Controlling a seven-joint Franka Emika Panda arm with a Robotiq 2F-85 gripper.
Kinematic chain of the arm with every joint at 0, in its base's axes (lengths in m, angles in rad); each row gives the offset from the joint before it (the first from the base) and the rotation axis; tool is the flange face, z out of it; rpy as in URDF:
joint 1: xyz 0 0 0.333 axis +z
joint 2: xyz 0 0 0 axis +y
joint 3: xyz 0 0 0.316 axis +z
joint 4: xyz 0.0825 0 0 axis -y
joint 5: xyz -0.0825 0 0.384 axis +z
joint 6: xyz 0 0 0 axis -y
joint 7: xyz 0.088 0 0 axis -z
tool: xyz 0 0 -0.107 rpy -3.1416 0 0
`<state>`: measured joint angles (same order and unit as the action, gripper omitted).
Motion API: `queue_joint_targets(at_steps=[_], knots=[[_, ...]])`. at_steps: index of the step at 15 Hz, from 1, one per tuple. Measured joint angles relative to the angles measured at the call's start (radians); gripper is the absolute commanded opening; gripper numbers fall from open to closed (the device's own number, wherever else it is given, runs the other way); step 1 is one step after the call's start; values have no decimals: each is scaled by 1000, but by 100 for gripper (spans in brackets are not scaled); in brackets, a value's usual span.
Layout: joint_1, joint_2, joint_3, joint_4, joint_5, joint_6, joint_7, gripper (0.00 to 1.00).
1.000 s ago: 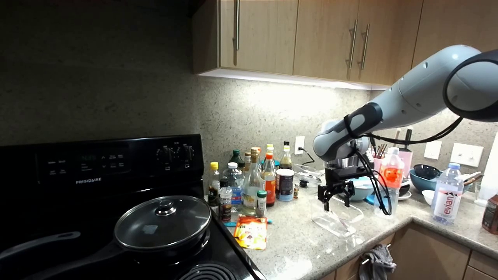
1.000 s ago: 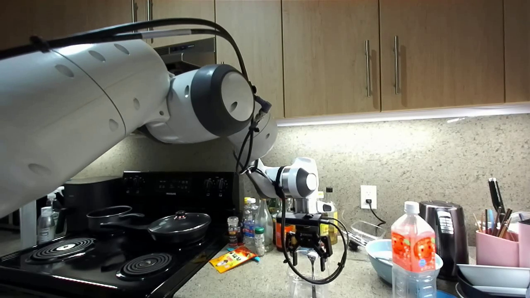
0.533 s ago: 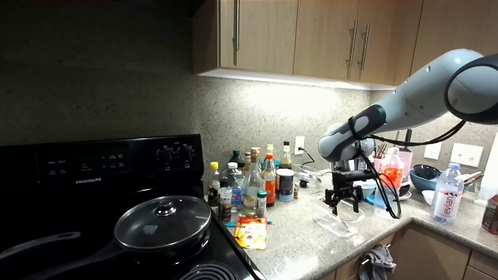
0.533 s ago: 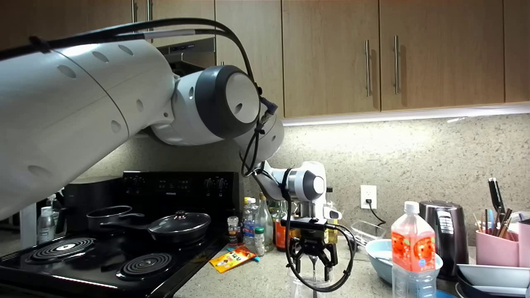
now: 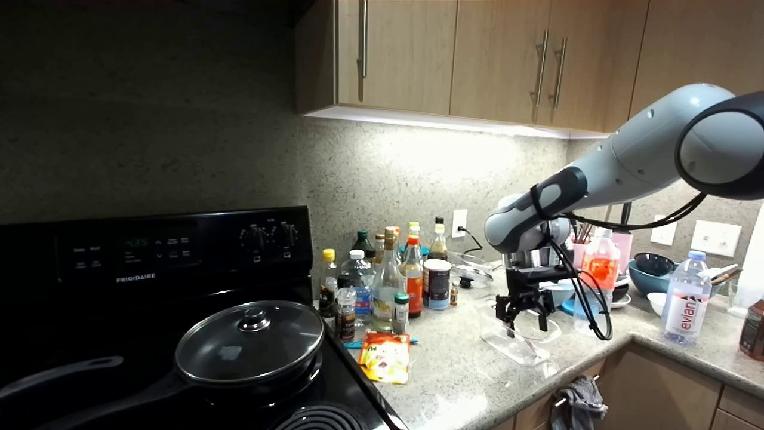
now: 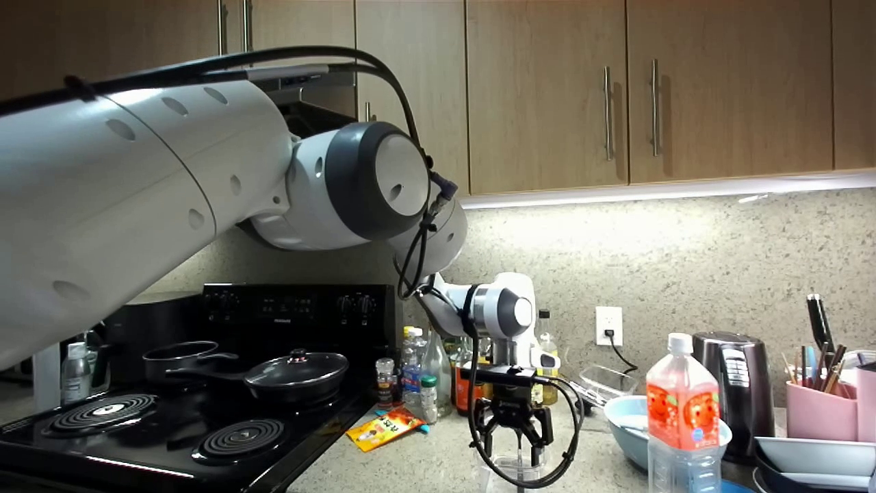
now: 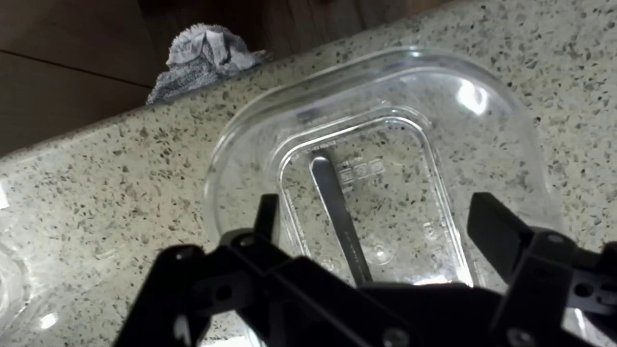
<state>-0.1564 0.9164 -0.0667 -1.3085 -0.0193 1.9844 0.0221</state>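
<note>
Spoon [image 7: 340, 219] in clear tub [image 7: 482, 154] on surface [image 7: 130, 202]. Fingers [image 7: 496, 231] apart over tub; spoon shows between them in wrist view. Pink-labelled bottle [image 6: 683, 407] to right in an exterior view.

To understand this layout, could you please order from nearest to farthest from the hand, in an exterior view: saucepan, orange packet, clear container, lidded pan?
1. Clear container, beneath the open hand.
2. Orange packet, image-left, on the counter.
3. Lidded pan, farther left, on the stove.
4. Saucepan, leftmost of these, also on the stove.
</note>
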Motion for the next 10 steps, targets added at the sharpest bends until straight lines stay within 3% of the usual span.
queue_joint_targets(at_steps=[2, 10], knots=[[11, 24, 4, 37, 0, -11, 0, 67], [2, 52, 24, 97, 1, -14, -27, 13]])
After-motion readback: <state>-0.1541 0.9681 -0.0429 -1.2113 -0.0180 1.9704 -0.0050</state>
